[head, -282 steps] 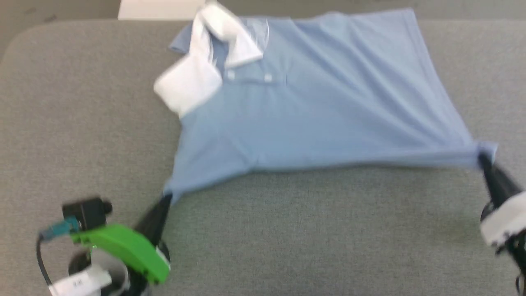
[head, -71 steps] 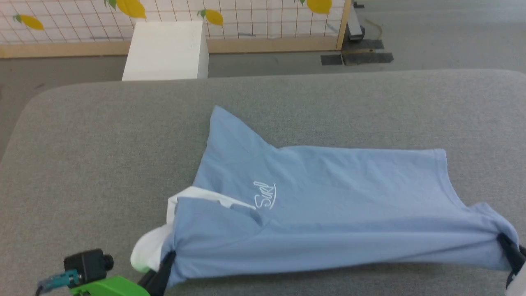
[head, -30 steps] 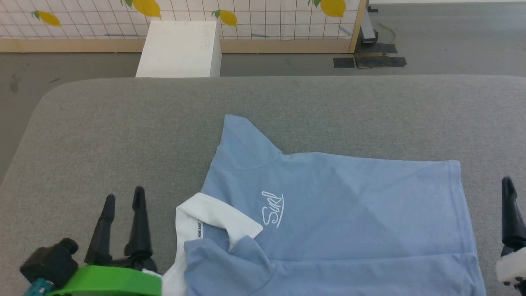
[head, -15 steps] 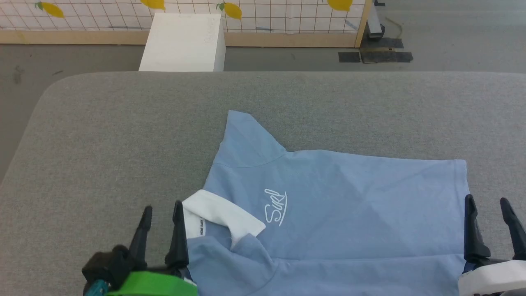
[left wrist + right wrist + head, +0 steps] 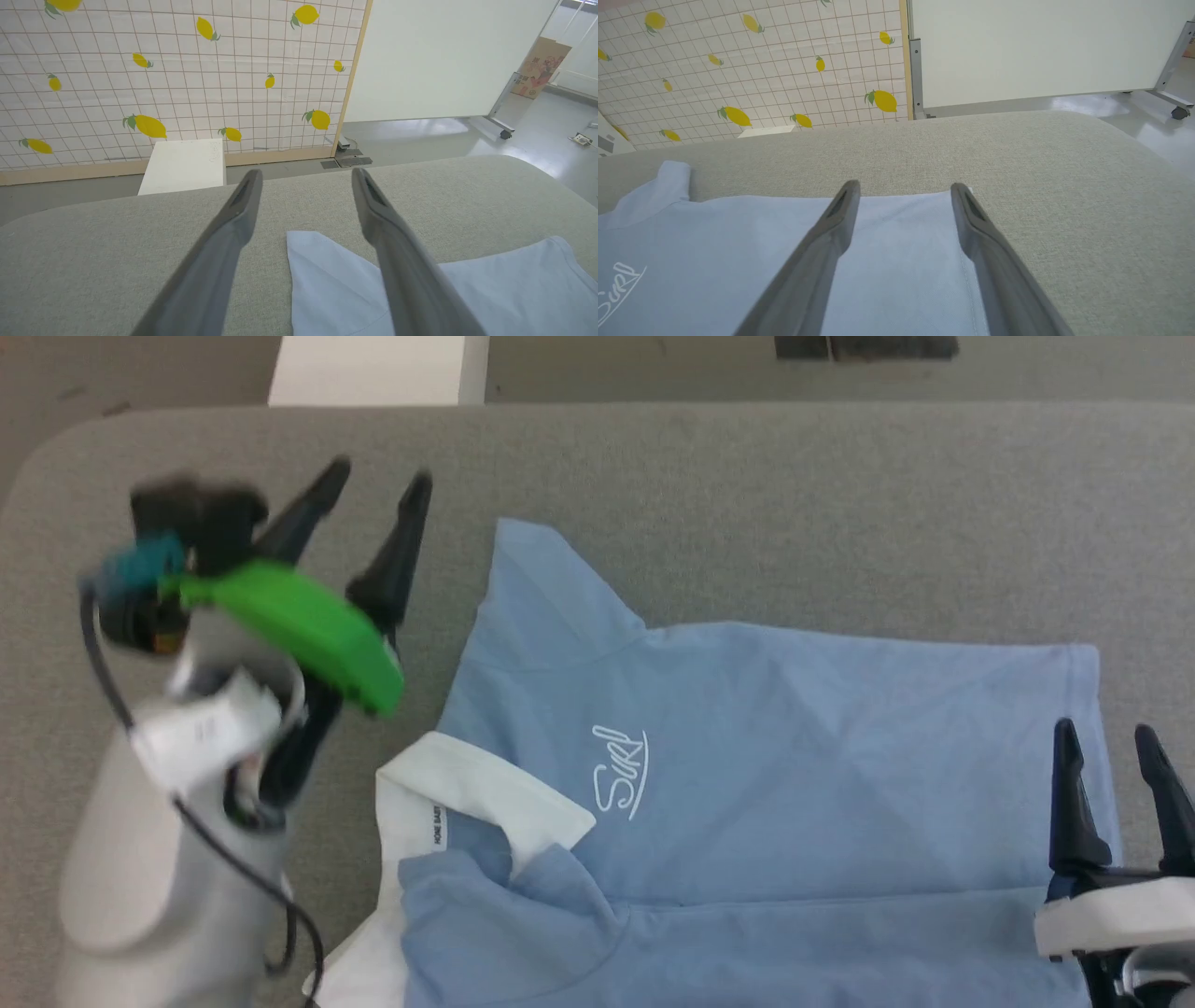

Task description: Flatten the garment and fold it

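Head view: the shirt (image 5: 794, 784) lies logo-up on the grey table (image 5: 747, 476), with a crease along its near side and the white collar (image 5: 485, 793) rumpled at the left end. My left gripper (image 5: 381, 476) is raised beside the far sleeve (image 5: 541, 588), fingers spread, nothing in them. The right gripper (image 5: 1103, 733) sits over the hem (image 5: 1083, 681), also spread and empty.

Left wrist view: the sleeve corner lies below, off toward the right-hand finger. If I close from here, I'd likely nip one layer or miss and drag it.

Right wrist view: the fingers straddle the hem's far corner. The risk is catching only the top layer, so the fold skews. The bunched collar could also get buried as a lump.
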Robot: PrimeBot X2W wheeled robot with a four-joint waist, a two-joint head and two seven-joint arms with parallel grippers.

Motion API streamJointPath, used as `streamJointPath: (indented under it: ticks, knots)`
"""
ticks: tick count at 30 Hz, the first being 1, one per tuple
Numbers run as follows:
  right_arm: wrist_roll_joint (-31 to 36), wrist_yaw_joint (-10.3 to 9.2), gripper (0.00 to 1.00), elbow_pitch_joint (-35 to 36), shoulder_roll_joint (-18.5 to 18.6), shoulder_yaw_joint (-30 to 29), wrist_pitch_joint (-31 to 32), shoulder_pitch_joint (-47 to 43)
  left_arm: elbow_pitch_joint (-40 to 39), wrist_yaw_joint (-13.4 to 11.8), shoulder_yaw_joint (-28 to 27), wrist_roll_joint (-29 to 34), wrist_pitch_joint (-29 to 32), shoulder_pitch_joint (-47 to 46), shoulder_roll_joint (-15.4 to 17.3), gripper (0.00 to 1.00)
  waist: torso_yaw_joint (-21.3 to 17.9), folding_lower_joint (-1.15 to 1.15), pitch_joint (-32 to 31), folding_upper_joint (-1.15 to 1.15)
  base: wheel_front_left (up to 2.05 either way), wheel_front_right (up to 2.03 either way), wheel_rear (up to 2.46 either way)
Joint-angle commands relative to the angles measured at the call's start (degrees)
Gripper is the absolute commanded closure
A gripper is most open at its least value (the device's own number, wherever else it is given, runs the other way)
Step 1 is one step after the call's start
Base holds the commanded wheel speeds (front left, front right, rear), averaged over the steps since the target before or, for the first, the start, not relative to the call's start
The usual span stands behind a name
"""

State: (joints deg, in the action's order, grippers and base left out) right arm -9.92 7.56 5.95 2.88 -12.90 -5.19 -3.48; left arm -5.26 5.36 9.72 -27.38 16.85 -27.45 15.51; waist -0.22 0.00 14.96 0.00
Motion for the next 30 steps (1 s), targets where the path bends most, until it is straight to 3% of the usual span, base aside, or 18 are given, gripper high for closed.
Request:
streamJointPath:
  ticks: [1,6,10,18,28,29,30]
  knots:
    - [-0.3,-0.08,0.00,-0.1,0.0,0.4,-0.6,1.6,1.3,0.5,0.6,-0.5,2.5,-4.2,0.9,0.00,-0.7,0.00,4.8,0.00,0.00,0.00,0.00]
    - [-0.3,-0.08,0.00,-0.6,0.0,1.3,-0.9,4.0,10.6,0.7,2.9,-6.0,16.5,-15.9,-0.1,0.00,-2.0,0.00,8.9,0.00,0.00,0.00,0.00]
    - [-0.5,-0.08,0.00,-1.0,0.0,1.9,-1.1,5.3,15.5,0.1,4.4,-6.2,23.0,-20.0,0.8,0.00,-3.4,0.00,11.6,0.00,0.00,0.00,0.00]
    - [-0.6,-0.08,0.00,-2.1,0.0,2.3,-1.8,7.2,21.7,-2.6,2.9,-7.8,26.4,-22.9,0.6,0.00,-6.1,0.00,15.6,0.00,0.00,0.00,0.00]
    - [-1.1,-0.08,0.00,-3.0,0.0,2.9,-2.3,8.5,24.9,-3.5,3.5,-7.0,27.5,-22.4,2.0,0.01,-7.7,0.00,17.4,0.00,0.00,0.00,0.00]
    - [-1.1,-0.08,0.00,-3.1,0.0,2.8,-2.3,8.6,25.1,-3.0,3.9,-7.1,27.7,-22.2,2.1,1.00,-7.7,0.00,17.4,0.00,0.00,0.00,0.00]
    - [-1.0,-0.08,0.00,-3.1,0.0,2.7,-2.3,8.7,25.1,-2.8,4.0,-7.2,27.9,-22.1,2.1,1.00,-7.7,0.00,17.4,0.00,0.00,0.00,0.00]
